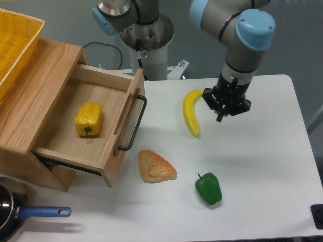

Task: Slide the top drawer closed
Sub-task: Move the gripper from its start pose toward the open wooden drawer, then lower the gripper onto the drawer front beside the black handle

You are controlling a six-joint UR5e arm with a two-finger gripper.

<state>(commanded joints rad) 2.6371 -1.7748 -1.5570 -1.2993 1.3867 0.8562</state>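
Note:
The top drawer (108,151) is a light-wood box with a plank front and a black U-shaped bar handle (135,126). It is pulled far out of the wooden cabinet (35,96) at the left. A yellow bell pepper (88,119) lies inside it. My gripper (221,117) hangs over the table well to the right of the drawer, just right of a banana (191,113). Its fingers point down and look closed together, holding nothing. It is not touching the handle.
A bread piece (156,166) lies just right of the drawer front. A green bell pepper (209,188) sits in front of it. A yellow basket (12,43) rests on the cabinet. A blue-handled pan (30,213) is at the front left. The robot base (149,45) stands behind.

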